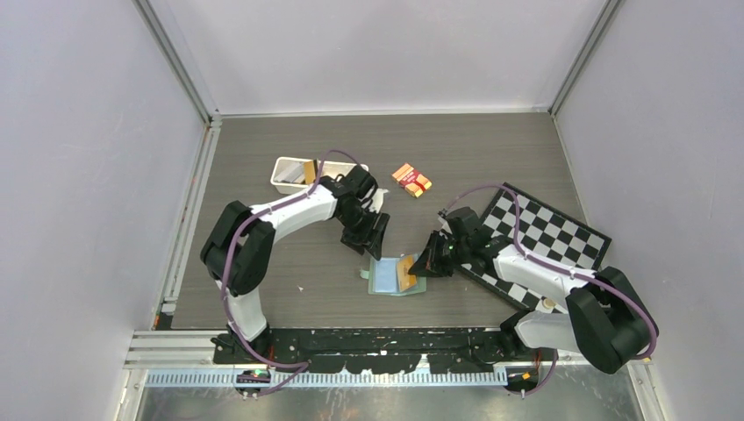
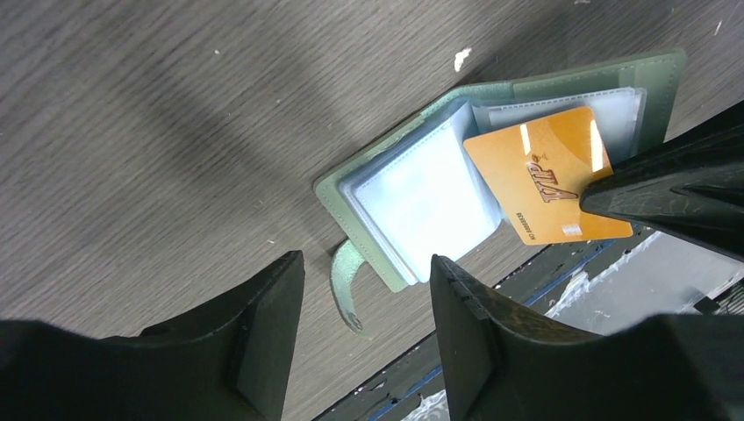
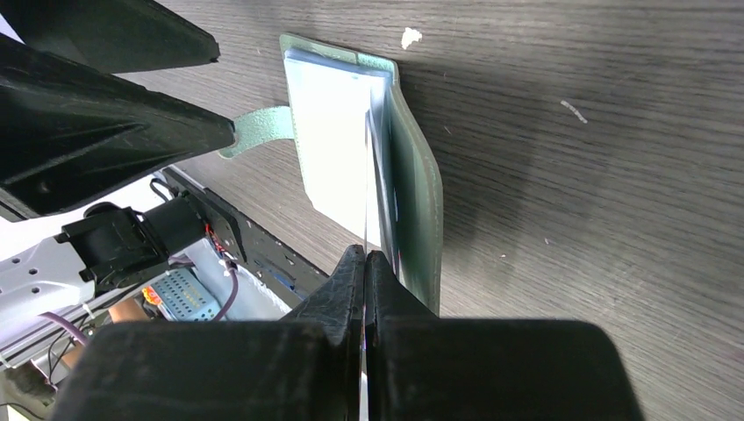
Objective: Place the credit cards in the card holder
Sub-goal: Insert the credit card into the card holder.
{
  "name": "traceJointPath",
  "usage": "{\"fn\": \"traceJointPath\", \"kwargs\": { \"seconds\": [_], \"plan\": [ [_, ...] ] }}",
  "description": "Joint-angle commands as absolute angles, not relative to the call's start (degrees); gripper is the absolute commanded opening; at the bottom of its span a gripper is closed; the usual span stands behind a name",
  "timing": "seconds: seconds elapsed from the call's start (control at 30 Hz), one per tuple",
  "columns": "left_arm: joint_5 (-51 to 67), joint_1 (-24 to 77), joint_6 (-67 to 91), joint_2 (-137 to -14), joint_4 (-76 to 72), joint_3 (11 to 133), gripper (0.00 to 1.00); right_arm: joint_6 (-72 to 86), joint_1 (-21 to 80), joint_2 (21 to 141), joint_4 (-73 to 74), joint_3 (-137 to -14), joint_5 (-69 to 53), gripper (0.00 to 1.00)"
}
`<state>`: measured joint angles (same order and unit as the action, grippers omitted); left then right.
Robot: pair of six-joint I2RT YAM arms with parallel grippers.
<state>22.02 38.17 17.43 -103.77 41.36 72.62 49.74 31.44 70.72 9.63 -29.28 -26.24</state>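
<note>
Grey wood tabletop [image 1: 263,175]: card holder [image 1: 383,279] open. Right gripper [image 3: 366,263] pinches gold card [image 2: 544,189] over pocket, not yet seated. Left gripper [image 2: 367,263] spread, empty. Others likely in white tray [image 1: 285,180].

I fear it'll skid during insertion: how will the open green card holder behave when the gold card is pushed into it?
Likely light and apt to slide: the card holder lies loose on the table, the open left gripper seemingly not pinning it. Its clear pocket leaves look floppy, fanned beside the gold card, so may buckle.

Robot lab cell: plain lilac walls [image 1: 79,175], aluminium framing [image 1: 182,70], wood-grain table [image 1: 289,140].
</note>
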Motion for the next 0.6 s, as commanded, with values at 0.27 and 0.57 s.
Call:
{"fn": "traceJointPath", "kwargs": {
  "seconds": [0.27,0.57],
  "plan": [
    [23.1,38.9,18.2,-104.3,39.8,69.1,0.52,48.8,32.1,72.2,5.4,-28.0,-27.6,0.01],
    [24.6,39.0,18.4,-105.3,39.7,69.1,0.43,48.1,32.9,73.9,2.2,-26.8,-26.9,0.01]
  ]
}}
